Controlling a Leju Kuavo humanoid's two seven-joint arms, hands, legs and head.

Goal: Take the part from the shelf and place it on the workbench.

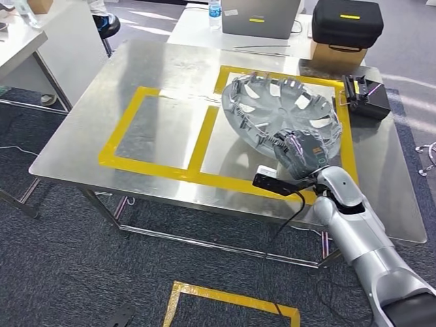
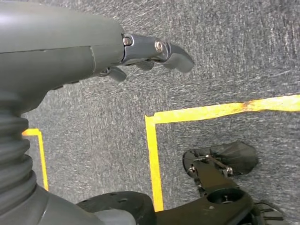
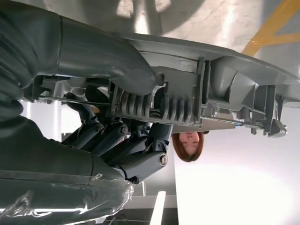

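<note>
The part is a silver wheel cover (image 1: 280,105), inner ribbed side up, held above the right-hand yellow-taped rectangle (image 1: 345,136) of the steel workbench (image 1: 169,75). My right hand (image 1: 300,153) grips its near rim. In the right wrist view the thumb lies over the cover's rim (image 3: 212,56) and the dark fingers (image 3: 116,140) curl beneath it. My left hand (image 2: 148,51) hangs over the grey carpet, fingers apart and holding nothing.
A black device (image 1: 365,95) sits on the bench just right of the tape. Behind stand a black case (image 1: 347,24) on a cardboard box, a grey laptop (image 1: 262,17) and a bottle (image 1: 214,10). Part of a person (image 3: 188,145) shows beyond the cover. Yellow tape (image 1: 231,300) marks the floor.
</note>
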